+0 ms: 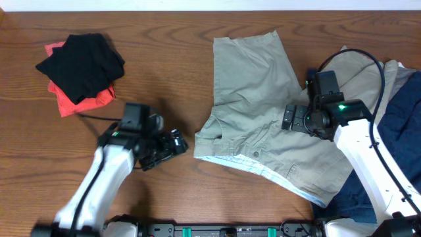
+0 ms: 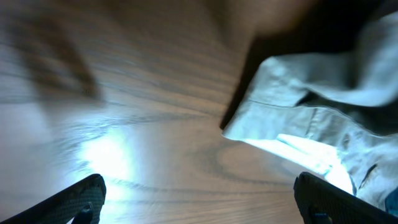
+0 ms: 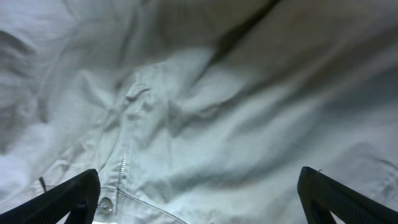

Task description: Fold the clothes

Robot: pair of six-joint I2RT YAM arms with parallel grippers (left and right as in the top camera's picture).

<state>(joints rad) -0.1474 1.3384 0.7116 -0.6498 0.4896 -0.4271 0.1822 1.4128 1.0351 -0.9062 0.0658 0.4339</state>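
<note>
- No text, label, brand, number or sign can be read in any view.
- The khaki shorts (image 1: 263, 125) show no legible tag.

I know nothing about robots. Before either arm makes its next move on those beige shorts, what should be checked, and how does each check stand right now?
1. The left gripper open and empty: ok. It faces the edge of the light khaki cotton shorts.
2. The right gripper open, over the shorts: ok.
3. Right gripper touching the fabric: cannot tell.
4. Shorts lying flat: not ok. They are wrinkled and bunched at the waist.
5. Shorts apart from the navy denim garment: not ok. They meet on the right.
6. The black cloth on the orange-red cloth out of the way: ok. They sit far left on the wooden table.
</note>
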